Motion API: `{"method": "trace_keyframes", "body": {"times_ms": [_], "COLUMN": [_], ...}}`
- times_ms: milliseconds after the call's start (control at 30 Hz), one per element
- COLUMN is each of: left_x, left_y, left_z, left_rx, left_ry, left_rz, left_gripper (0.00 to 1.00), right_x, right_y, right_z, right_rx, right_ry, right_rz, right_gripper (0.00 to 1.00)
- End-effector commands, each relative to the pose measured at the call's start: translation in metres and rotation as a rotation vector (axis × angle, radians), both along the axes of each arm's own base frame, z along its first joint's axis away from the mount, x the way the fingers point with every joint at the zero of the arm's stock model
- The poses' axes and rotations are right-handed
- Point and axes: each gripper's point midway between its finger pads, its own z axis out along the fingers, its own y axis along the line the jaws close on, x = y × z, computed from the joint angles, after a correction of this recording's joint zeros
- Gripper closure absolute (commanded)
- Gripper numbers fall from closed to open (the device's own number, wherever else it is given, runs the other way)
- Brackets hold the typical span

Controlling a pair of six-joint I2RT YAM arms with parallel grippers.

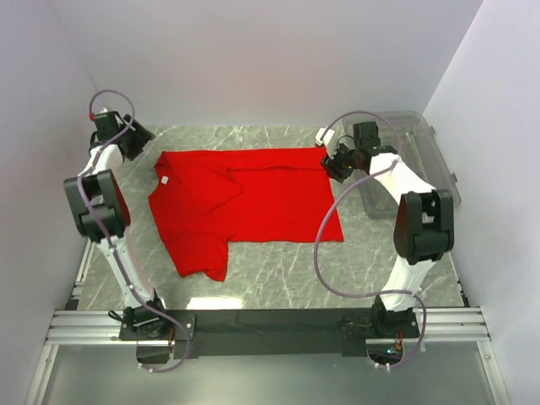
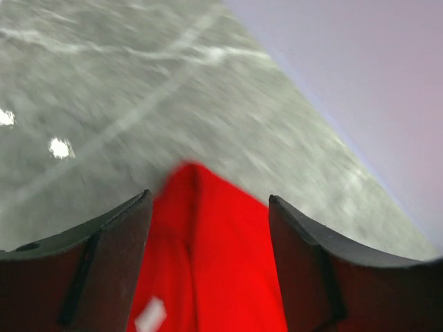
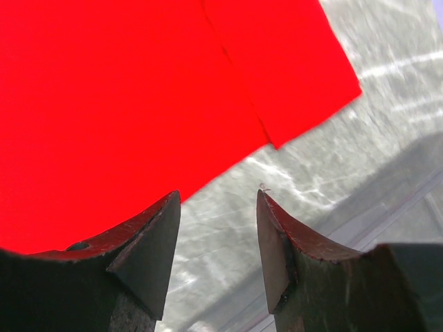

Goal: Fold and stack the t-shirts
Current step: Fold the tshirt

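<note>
The red t-shirt (image 1: pixel 253 198) lies partly folded on the bench (image 1: pixel 278 278), so folding looks midway (stacking not begun). The left pincer (image 2: pixel 208 200) stands apart above the far left corner, holding nothing; the right pincer (image 3: pixel 218 197) is also apart, empty, beside the far right hem. The next move calls for fresh corner grips

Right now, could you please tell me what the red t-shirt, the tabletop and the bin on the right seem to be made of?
The t-shirt looks like soft matte cloth: it lies limp, with creases and folded flaps. The tabletop seems polished grey marble-look stone or laminate, with white veins and glossy reflections. The bin appears clear, rigid plastic: the tabletop shows through its walls.
</note>
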Motion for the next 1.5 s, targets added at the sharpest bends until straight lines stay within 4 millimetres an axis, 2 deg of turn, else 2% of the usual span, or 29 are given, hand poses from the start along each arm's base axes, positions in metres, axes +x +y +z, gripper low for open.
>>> {"method": "trace_keyframes", "body": {"times_ms": [0, 67, 100, 133, 200, 233, 267, 300, 367, 400, 467, 533, 567, 800, 833, 1133, 1467], "left_x": [-0.027, -0.054, -0.079, -0.092, -0.115, -0.136, -0.145, -0.16, -0.172, -0.179, -0.183, -0.184, -0.184, -0.184, -0.191, -0.199, -0.207], "left_y": [-0.029, -0.055, -0.068, -0.078, -0.097, -0.108, -0.118, -0.124, -0.141, -0.148, -0.166, -0.172, -0.175, -0.178, -0.179, -0.189, -0.193], "left_z": [0.058, 0.059, 0.028, 0.038, 0.026, 0.009, 0.004, -0.013, -0.015, -0.024, -0.029, -0.038, -0.041, -0.053, -0.059, -0.066, -0.072], "left_rx": [0.007, -0.058, -0.106, -0.131, -0.187, -0.233, -0.249, -0.26, -0.275, -0.279, -0.288, -0.296, -0.301, -0.315, -0.319, -0.318, -0.277], "left_ry": [-0.105, -0.084, -0.011, -0.027, 0.001, 0.048, 0.056, 0.102, 0.113, 0.128, 0.152, 0.175, 0.184, 0.211, 0.248, 0.289, 0.34], "left_rz": [-0.134, -0.2, -0.209, -0.208, -0.225, -0.219, -0.236, -0.223, -0.234, -0.23, -0.242, -0.221, -0.215, -0.164, -0.161, -0.204, -0.225], "left_gripper": [0.28, 0.31, 0.31, 0.32, 0.34, 0.34, 0.35, 0.35, 0.35, 0.35, 0.37, 0.37, 0.41, 0.46, 0.46, 0.52, 0.52], "right_x": [-0.019, -0.031, -0.035, -0.042, -0.048, -0.053, -0.056, -0.058, -0.065, -0.065, -0.071, -0.073, -0.074, -0.079, -0.079, -0.078, -0.078], "right_y": [0.016, 0.021, 0.022, 0.024, 0.026, 0.026, 0.027, 0.028, 0.029, 0.03, 0.031, 0.032, 0.032, 0.031, 0.031, 0.032, 0.031], "right_z": [0.032, 0.026, 0.029, 0.023, 0.023, 0.02, 0.017, 0.017, 0.014, 0.016, 0.012, 0.012, 0.012, 0.01, 0.01, 0.01, 0.009], "right_rx": [0.081, 0.105, 0.11, 0.114, 0.124, 0.132, 0.136, 0.14, 0.153, 0.159, 0.164, 0.169, 0.172, 0.176, 0.175, 0.185, 0.18], "right_ry": [-0.052, -0.03, -0.036, -0.015, -0.006, 0.012, 0.025, 0.032, 0.056, 0.05, 0.064, 0.065, 0.068, 0.072, 0.071, 0.075, 0.073], "right_rz": [0.089, 0.109, 0.11, 0.111, 0.113, 0.103, 0.101, 0.098, 0.089, 0.087, 0.083, 0.081, 0.077, 0.066, 0.063, 0.06, 0.059], "right_gripper": [0.45, 0.45, 0.45, 0.45, 0.45, 0.45, 0.45, 0.45, 0.45, 0.45, 0.45, 0.45, 0.45, 0.45, 0.45, 0.45, 0.45]}}
